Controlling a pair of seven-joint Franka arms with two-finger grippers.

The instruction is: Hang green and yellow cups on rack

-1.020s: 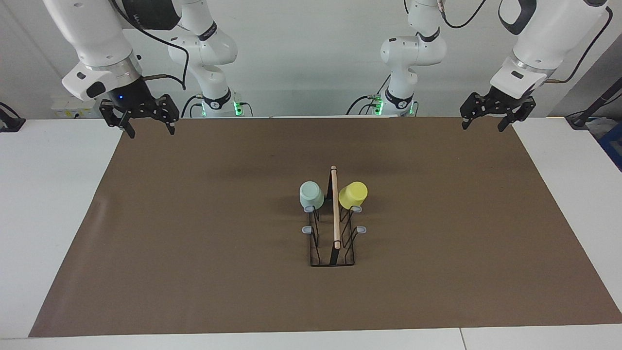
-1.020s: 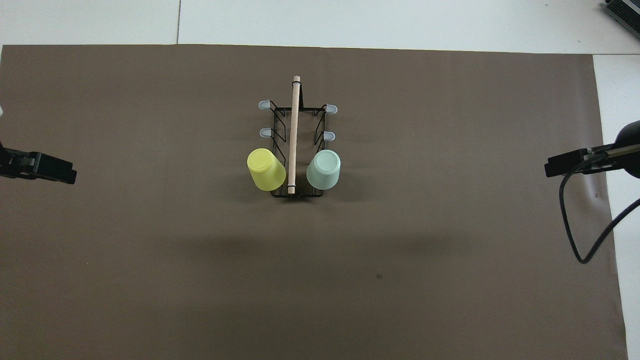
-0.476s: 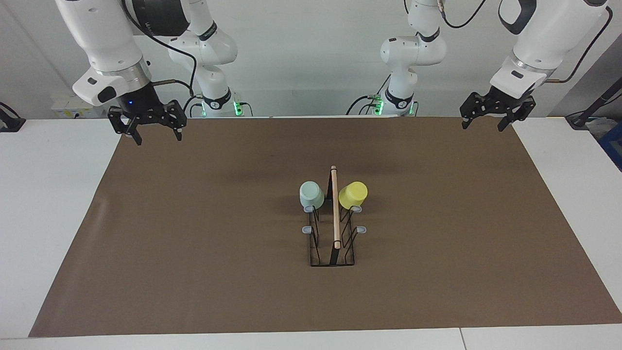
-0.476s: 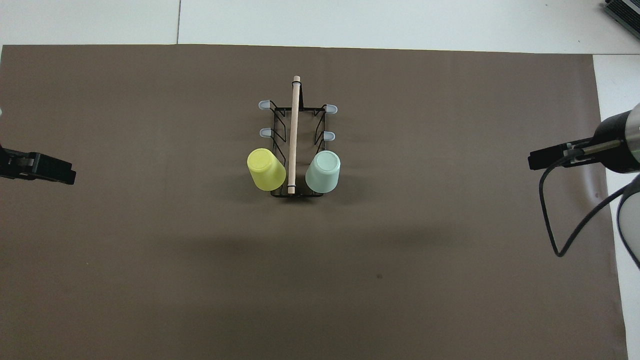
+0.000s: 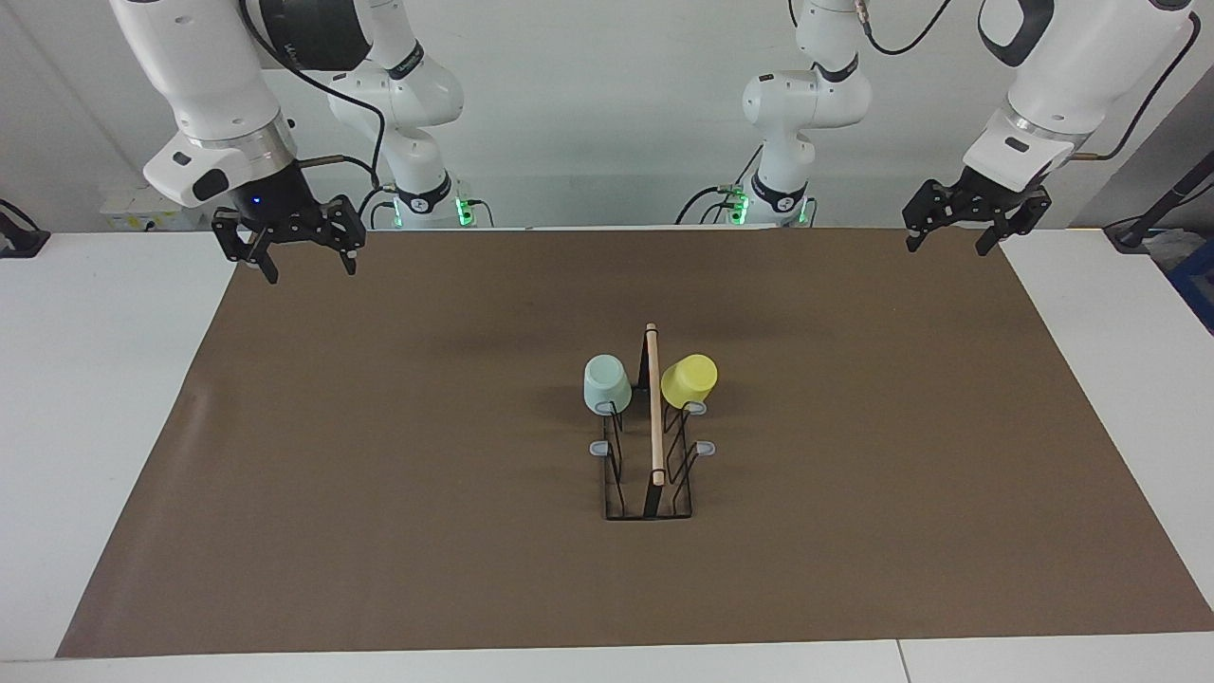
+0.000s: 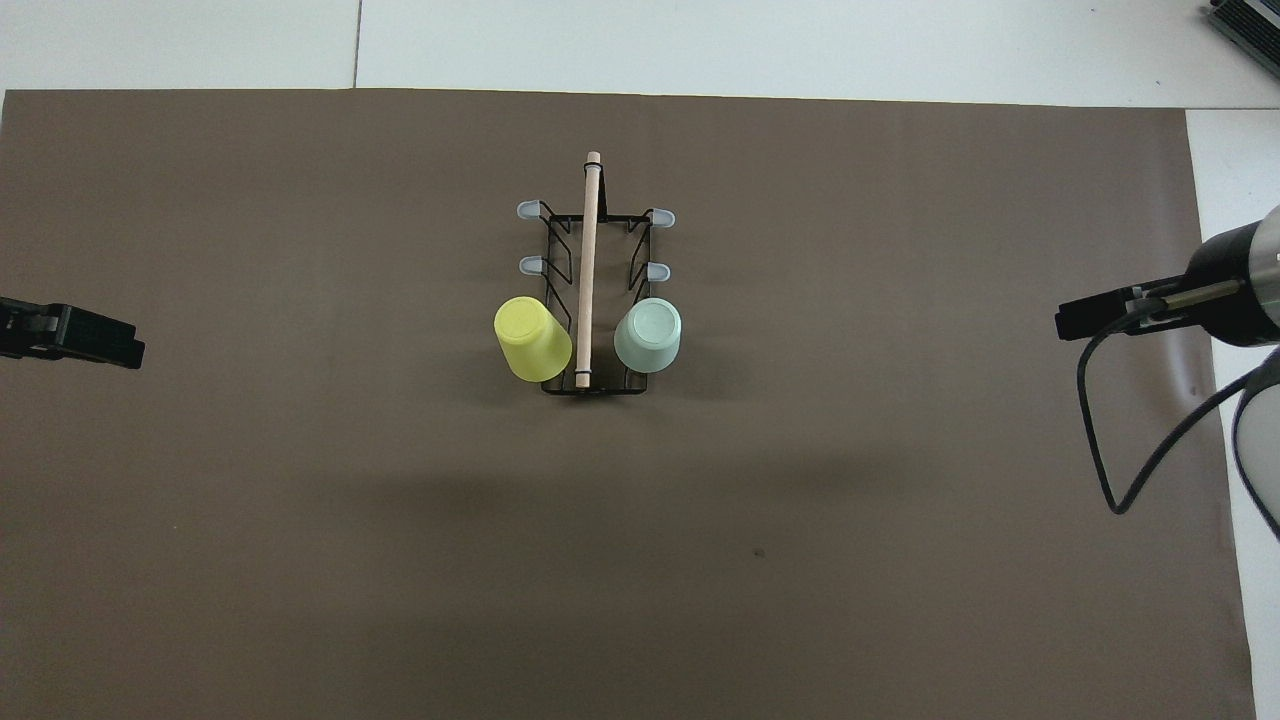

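The black wire rack [image 5: 654, 417] [image 6: 588, 270] with a wooden rod along its top stands mid-mat. The pale green cup [image 5: 607, 383] [image 6: 648, 335] hangs bottom-up on the prong nearest the robots, on the side toward the right arm's end. The yellow cup [image 5: 689, 381] [image 6: 532, 338] hangs the same way on the matching prong toward the left arm's end. My right gripper [image 5: 302, 264] [image 6: 1100, 320] hovers open and empty over the mat's corner at its own end. My left gripper [image 5: 946, 249] [image 6: 100, 345] hovers open and empty over the mat's other corner by the robots.
A brown mat [image 5: 379, 474] covers most of the white table [image 5: 95, 379]. Several grey-tipped prongs [image 5: 599, 448] on the rack are bare. A black cable [image 6: 1110, 440] loops down from the right wrist over the mat's edge.
The right gripper has drifted a little inward over the mat's corner, then held. The green cup has rocked slightly and sits straighter on its prong. The left gripper has barely moved.
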